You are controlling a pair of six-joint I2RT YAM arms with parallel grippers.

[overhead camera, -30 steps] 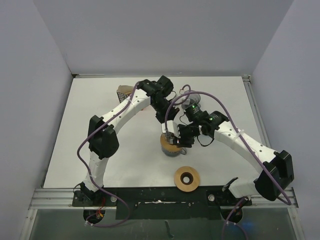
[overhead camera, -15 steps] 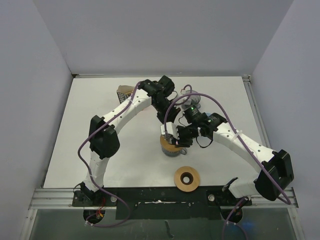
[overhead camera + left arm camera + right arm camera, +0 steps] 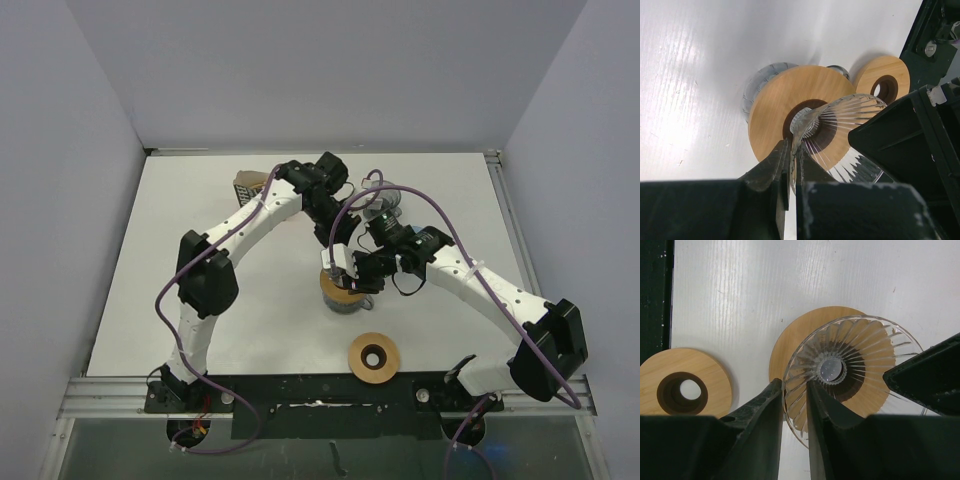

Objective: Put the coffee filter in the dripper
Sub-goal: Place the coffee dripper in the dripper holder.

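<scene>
The coffee filter, in the left wrist view, hung over the wooden dripper (image 3: 772, 107) with the left gripper (image 3: 791, 150) pinched on its rim; in the right, the right gripper (image 3: 794, 390) stood narrowly astride that rim, hold uncertain, so lowering evenly seemed wise.

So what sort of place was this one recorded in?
Probably a lab robot test cell: a white table boxed in by blank walls, robot arms bolted to a metal rail, and coffee props, like the clear coffee filter and a wooden ring.
</scene>
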